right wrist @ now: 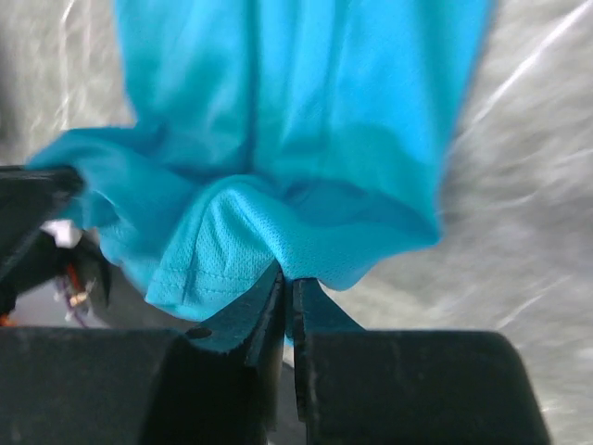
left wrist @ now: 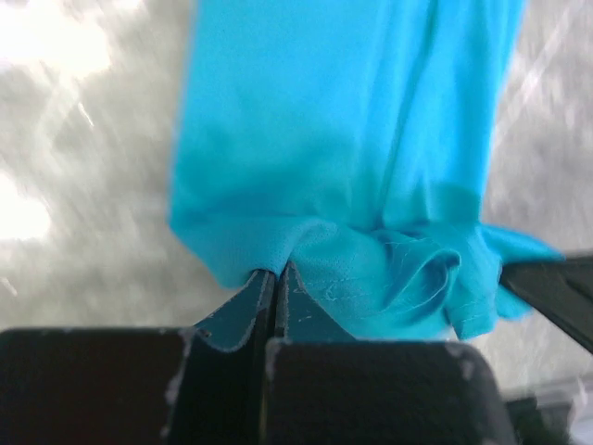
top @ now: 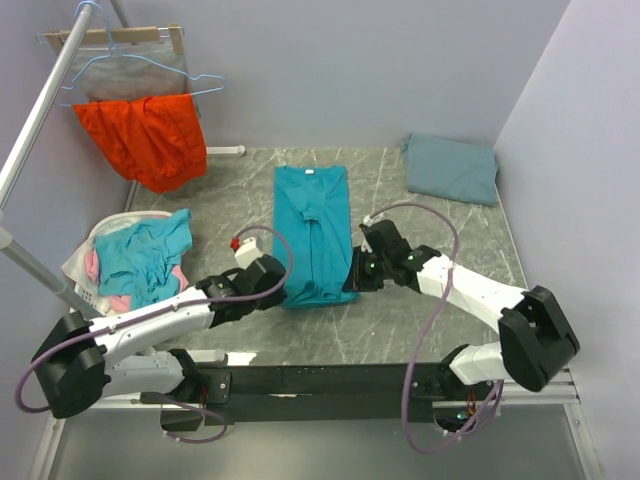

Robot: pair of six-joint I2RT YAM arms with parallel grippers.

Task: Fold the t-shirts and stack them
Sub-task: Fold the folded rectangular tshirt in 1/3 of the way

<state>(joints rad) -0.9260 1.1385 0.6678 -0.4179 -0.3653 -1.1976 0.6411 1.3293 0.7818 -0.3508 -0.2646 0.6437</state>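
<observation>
Teal t-shirt [top: 310,230] has its hem pinched by left fingers [left wrist: 233,320] and right fingers [right wrist: 248,320].

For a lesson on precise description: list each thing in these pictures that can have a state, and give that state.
teal t-shirt: folded into a long strip, lying flat except for the near end, near hem lifted and pinched at both corners.
left gripper: shut on the teal t-shirt's hem.
right gripper: shut on the same hem.
grey-blue t-shirt: folded, lying apart at far right.
orange-red garment: hanging up, unfolded.
laundry basket: holds crumpled clothes.
</observation>
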